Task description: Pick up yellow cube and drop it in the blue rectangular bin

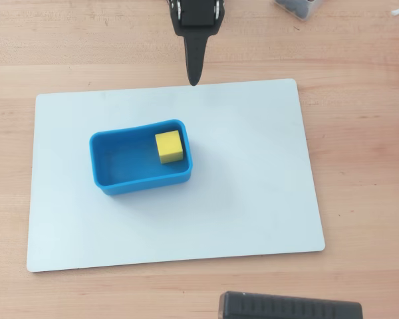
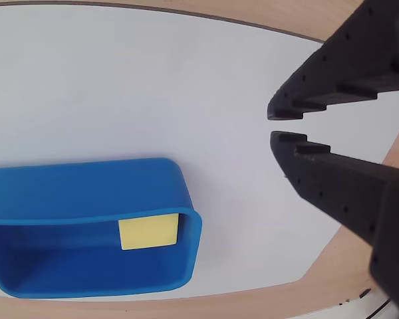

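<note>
The yellow cube (image 1: 169,147) lies inside the blue rectangular bin (image 1: 106,159), against its right end in the overhead view. The bin stands on the left half of a white board. My gripper (image 1: 194,81) hangs at the board's far edge, above and slightly right of the bin, apart from it. Its jaws are together and hold nothing. In the wrist view the cube (image 2: 148,232) shows inside the bin (image 2: 86,183) at lower left, and the gripper (image 2: 271,126) comes in from the right with only a thin slit between its fingertips.
The white board (image 1: 253,186) lies on a wooden table (image 1: 359,133). A black ribbed object (image 1: 289,307) sits at the near edge. A small clear container (image 1: 296,8) with dark contents stands at the far right.
</note>
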